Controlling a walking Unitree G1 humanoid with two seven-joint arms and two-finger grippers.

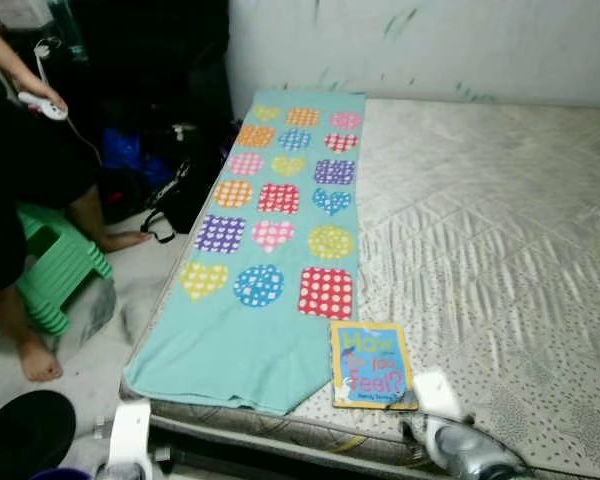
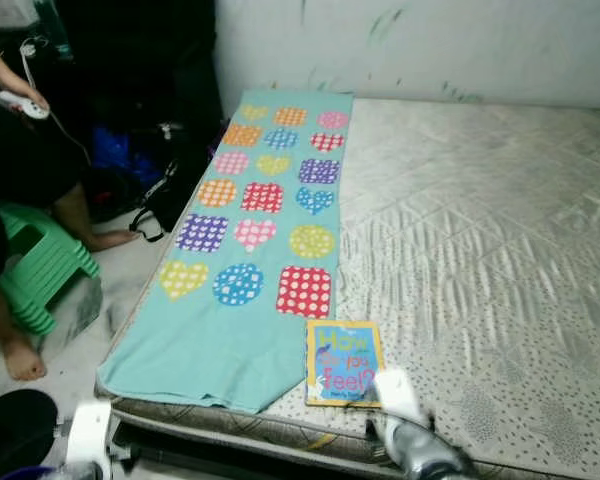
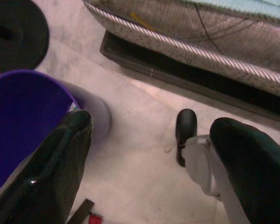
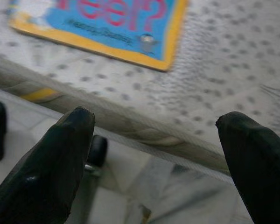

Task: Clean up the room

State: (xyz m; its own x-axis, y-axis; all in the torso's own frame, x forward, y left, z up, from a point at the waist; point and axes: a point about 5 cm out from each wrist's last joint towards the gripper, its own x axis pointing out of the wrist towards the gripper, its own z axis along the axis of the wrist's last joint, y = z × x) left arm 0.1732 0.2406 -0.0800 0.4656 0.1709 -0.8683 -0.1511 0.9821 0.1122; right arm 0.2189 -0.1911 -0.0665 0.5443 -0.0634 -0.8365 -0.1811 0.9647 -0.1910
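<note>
While our right gripper (image 4: 156,126) spreads its fingers wide at the mattress (image 4: 224,70) edge, the book (image 4: 107,23) lies beyond them, untouched. Our left gripper (image 3: 149,135), also wide, hangs over the floor (image 3: 135,154) beside a purple bin (image 3: 23,116).

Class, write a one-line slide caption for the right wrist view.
Open right gripper hovers at the mattress edge near the blue, yellow-bordered picture book.

Book cover title: "How do you Feel?" on the book (image 1: 372,364), lying on the mattress (image 1: 500,230) near its front edge.
Close view: "Feel?" in pink letters on blue.
Line beneath title: blurred, unreadable.
</note>
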